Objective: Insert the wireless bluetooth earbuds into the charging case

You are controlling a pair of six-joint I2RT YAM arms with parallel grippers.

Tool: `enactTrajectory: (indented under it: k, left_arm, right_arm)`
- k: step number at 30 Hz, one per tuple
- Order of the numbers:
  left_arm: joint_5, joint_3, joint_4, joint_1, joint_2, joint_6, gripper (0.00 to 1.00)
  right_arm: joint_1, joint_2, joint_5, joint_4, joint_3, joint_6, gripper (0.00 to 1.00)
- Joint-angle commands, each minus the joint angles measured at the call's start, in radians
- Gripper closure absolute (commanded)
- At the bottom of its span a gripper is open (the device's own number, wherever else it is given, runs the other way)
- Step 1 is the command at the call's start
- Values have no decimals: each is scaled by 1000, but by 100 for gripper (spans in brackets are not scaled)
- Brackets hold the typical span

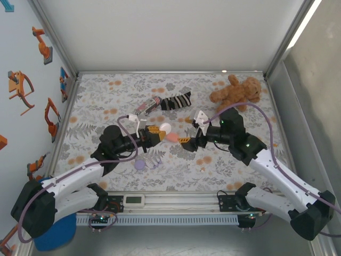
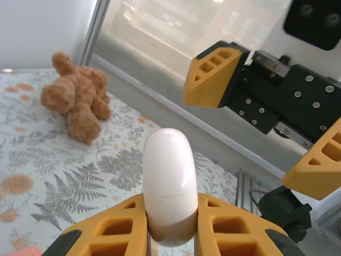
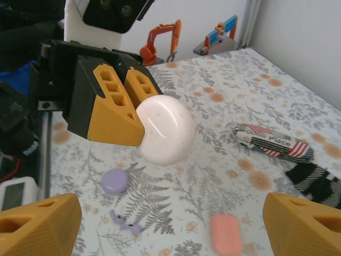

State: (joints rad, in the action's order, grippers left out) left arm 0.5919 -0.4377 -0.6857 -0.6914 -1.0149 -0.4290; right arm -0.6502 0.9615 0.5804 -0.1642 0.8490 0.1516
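- Left jaws pinch the glossy white egg-shaped plastic charging case [image 2: 169, 184] at its lower end and hold it in the air above mid-desk. A seam shows around the case, and the lid looks shut.
- Right jaws are spread wide and empty, facing the case from the other side and not touching it.
- The tiny pale purple plastic earbuds [image 3: 126, 222], 2 by the look of them, lie loose on the floral-patterned desk [image 1: 106, 96], just beside a flat round pale purple case [image 3: 114, 181]. Neither is in a case yet.
- Step in hand, as I read it: the case is being presented between the 2 arms, ahead of opening. Insertion has not begun.
- Next move calls for the right jaws to close on the free rounded end and lift the lid while the left keeps its pinch. The shell is slick and could slip or twist.
- Around:
  - a salmon-pink rounded slab [image 3: 226, 234] lies on the desk below the case; I can't tell what it is;
  - a striped tube [image 3: 272, 143] and a dark striped sock [image 1: 178, 101] lie further out;
  - a brown plush teddy bear [image 2: 77, 101] sits at the far corner.
- Nothing stands between the jaws and the case. The pink slab and purple case crowd the earbuds.
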Motion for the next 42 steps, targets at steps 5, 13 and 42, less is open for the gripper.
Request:
enactTrajectory:
  k: [5,13,42]
  left_arm:
    - [-12,54,-227,-10,58,113,100]
    - [17,55,-263,-17,82,163,100]
    - [59,23,-218,-25,91,191,100]
  right_arm:
    - [9,15,204,202,4,-221,14]
    - [7,81,262,288,39,-318,16]
    - [6,237,223,363,115,-407,33]
